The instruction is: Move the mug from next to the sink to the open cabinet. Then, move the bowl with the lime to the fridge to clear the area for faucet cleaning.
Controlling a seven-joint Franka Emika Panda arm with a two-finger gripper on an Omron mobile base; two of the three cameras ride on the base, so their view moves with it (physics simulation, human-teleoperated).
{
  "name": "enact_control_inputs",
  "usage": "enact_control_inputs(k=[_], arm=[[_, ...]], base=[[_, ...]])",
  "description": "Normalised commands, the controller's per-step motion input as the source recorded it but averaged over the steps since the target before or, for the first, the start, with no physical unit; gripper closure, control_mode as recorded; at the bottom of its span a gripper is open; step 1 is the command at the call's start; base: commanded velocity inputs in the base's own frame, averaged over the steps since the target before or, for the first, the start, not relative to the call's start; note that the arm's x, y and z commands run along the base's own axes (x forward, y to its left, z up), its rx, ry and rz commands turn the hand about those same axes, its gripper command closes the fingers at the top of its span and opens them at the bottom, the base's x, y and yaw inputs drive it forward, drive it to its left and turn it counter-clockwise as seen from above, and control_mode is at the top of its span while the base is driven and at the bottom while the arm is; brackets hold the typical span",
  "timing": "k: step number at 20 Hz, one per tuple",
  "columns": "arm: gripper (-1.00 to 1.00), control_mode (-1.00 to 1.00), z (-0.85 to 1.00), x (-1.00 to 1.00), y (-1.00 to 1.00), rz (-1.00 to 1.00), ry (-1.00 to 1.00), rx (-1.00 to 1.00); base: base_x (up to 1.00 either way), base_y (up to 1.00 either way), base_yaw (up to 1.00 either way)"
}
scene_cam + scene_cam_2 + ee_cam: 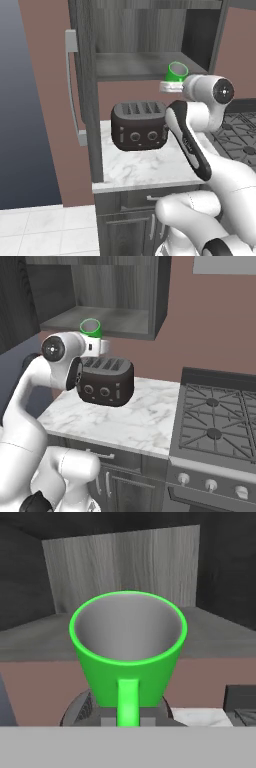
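Mug: the green mug (128, 654) sits in the jaws, handle toward the hand, mouth tipped up and back toward the hand camera; its rim is nearest the camera, its base farther out.
Gripper: the gripper (170, 87) is clamped narrowly on the mug near its handle; the fingers themselves are partly visible on either side of the handle in the hand view.
Cabinet: the open cabinet (115, 320) lies straight ahead of the jaws; its shelf sits about level with the mug's lower half, and the mug is in front of the shelf edge, not yet over or on it.
Below the jaws: a dark toaster (139, 125) stands on the marble counter (130, 421) underneath the held mug; a stove (220, 421) is off to one side.
Done: mug lifted and carried up to the cabinet, I judge.
Left: push the mug in over the shelf, set it down, let go; then the whole bowl-and-lime trip to the fridge.
Writing: no brand, label or readable text on the mug, toaster or cabinet.
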Motion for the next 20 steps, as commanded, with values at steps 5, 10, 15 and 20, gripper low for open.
enact_control_inputs(k=[5, 10, 15, 20], arm=[[1.0, -1.0, 0.06, -0.01, 0.0, 0.0, -0.07, -0.03], [1.0, -1.0, 0.4, 0.01, 0.0, 0.0, 0.0, 0.0], [1.0, -1.0, 0.77, 0.02, 0.0, 0.0, -0.01, 0.0], [1.0, -1.0, 0.13, 0.36, 0.01, 0.0, 0.03, 0.0]], base=[[0.0, 0.0, 0.0], [0.0, 0.0, 0.0], [0.0, 0.0, 0.0], [0.0, 0.0, 0.0]])
